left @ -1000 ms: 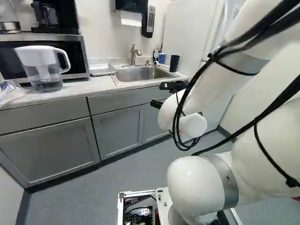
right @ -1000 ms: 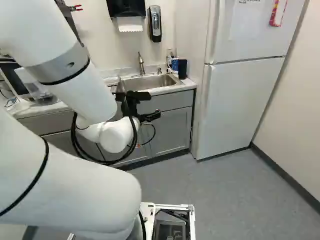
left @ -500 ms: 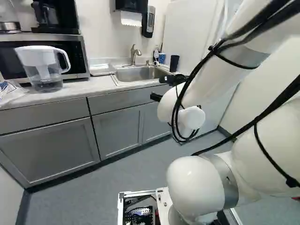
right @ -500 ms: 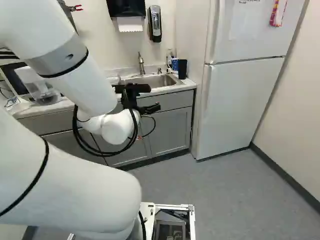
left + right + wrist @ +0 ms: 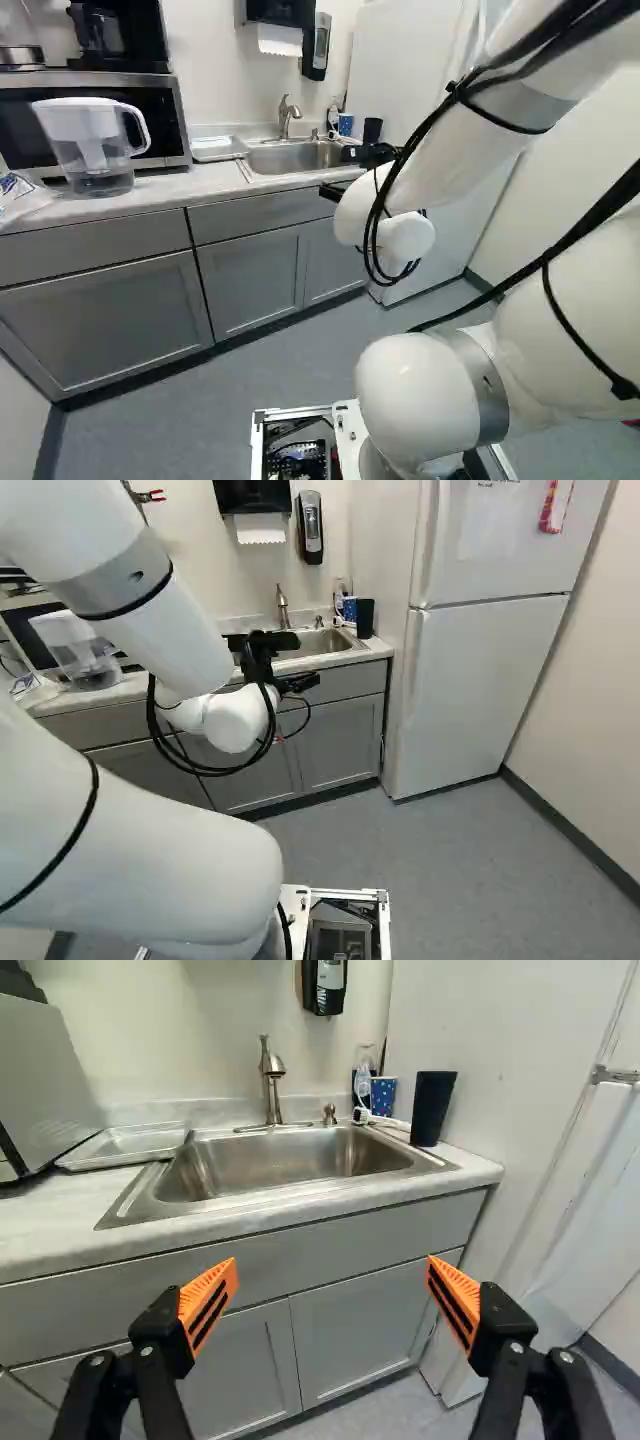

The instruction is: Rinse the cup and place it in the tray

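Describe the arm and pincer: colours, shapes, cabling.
The arm is glossy white, with thick, rounded tubular links and grey bands. Black cables are strapped loosely along it, looping near the wrist. The pincer is black, two-fingered, with slotted, wedge-shaped orange pads.

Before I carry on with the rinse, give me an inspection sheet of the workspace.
Surface: pale countertop; stainless-steel sink, nothing seen in its visible part.
Job's things: black tapered cup and blue white-dotted cup, both by the sink's fridge-side corner; which one is meant, cannot tell. Shallow pale rectangular tray beside the sink, nothing seen in it.
Clutter: clear pitcher with white lid.
End effector: open, nothing between its orange-padded black fingers.
Cables: black cables strapped to the arm, looping below its wrist.
Surroundings: grey cabinets, white fridge.
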